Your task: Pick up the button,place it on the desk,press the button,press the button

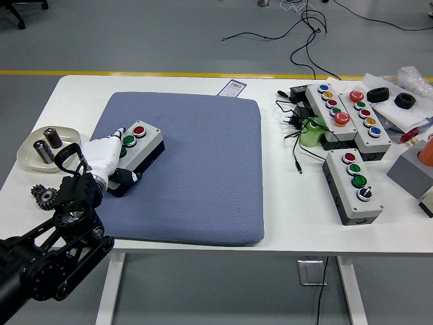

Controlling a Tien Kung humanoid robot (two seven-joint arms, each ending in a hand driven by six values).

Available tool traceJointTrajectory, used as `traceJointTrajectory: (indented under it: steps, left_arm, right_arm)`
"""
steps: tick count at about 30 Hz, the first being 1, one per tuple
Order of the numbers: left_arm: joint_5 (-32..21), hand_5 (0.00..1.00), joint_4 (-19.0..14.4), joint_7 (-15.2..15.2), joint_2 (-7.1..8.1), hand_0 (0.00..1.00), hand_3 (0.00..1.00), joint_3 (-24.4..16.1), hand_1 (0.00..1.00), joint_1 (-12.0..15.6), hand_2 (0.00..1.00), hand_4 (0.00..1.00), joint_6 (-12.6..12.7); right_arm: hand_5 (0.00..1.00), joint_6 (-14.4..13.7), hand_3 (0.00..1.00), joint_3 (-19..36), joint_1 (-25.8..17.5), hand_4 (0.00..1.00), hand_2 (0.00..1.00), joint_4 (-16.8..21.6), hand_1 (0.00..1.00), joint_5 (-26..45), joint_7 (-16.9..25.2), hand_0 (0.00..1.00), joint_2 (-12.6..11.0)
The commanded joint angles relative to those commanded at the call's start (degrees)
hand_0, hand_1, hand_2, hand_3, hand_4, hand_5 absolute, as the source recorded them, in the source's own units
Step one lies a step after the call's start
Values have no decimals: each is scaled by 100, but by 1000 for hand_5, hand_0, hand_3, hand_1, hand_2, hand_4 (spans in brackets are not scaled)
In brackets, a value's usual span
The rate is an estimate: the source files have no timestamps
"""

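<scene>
Grey-lidded and black-based, the button box (135, 150) is lying on the blue pad (196, 169) at the left of the frame, red and green buttons facing up. White and partly curled, the left hand (101, 157) is sitting over the box's near-left end, with one fingertip reaching the green button while the thumb is tucking against the side (whether it is gripping or pressing I cannot tell). Judging by this, the pick and place look done and the pressing seems to be underway, with at least one press probably left. Other button boxes (353, 184) are waiting on the white bench (284, 223) at the right of the frame. A small printed card (233, 87) is lying beyond the pad's far edge, its writing too small to read.
</scene>
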Motion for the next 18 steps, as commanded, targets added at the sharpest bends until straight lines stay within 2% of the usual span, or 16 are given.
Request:
traceJointTrajectory:
  steps: [4,5,10,11,17,18]
  left_arm:
    - [0,111,-42,0,20,4,889,-13,2,-4,58,841,158]
    - [0,103,-56,0,27,6,552,-13,2,-6,6,838,182]
    - [0,103,-104,0,70,6,552,6,2,-35,6,838,160]
    - [0,118,-113,0,84,17,419,12,2,-40,2,843,150]
    - [0,118,-260,0,280,17,419,139,2,-93,2,843,13]
    - [0,175,-291,0,343,22,400,175,2,-121,2,844,-22]
  right_arm:
    - [123,0,612,8,2,287,691,0,642,-8,5,534,0]
    - [122,1,612,11,2,288,691,0,642,-11,6,533,-1]
    - [122,0,612,14,8,288,691,0,642,-12,6,533,-5]
    - [122,1,612,12,9,287,691,0,641,-11,6,535,-6]
    - [122,-3,612,7,19,287,691,0,641,3,4,535,-8]
    - [123,-2,612,10,20,287,691,0,642,3,5,533,-9]
